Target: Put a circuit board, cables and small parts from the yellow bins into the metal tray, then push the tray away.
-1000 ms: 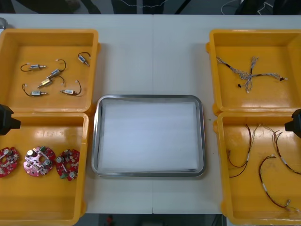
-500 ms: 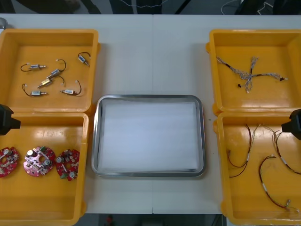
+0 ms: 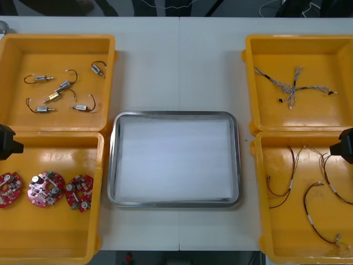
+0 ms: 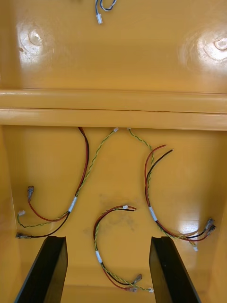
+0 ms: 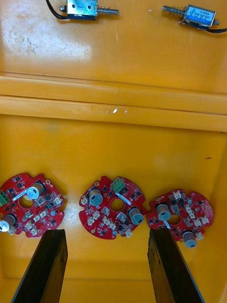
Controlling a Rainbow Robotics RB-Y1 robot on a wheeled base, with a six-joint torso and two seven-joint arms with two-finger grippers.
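Two grippers, both empty, fingers (image 5: 45,265) spread wide. Left gripper (image 5: 106,234) hangs over round red circuit boards (image 5: 112,207) in a near yellow plastic bin (image 5: 118,156); best drop straight and pinch the middle board's rim. Right gripper (image 4: 111,241) hangs over red-and-yellow cables (image 4: 98,256). Shiny metal tray (image 3: 175,114) between the bins on the desk holds nothing.

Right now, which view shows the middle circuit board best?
Left wrist view: the middle circuit board sits close, components clear, just beyond the open left gripper. Front view shows it small in the near-left yellow bin. Right wrist view faces red and yellow cables.
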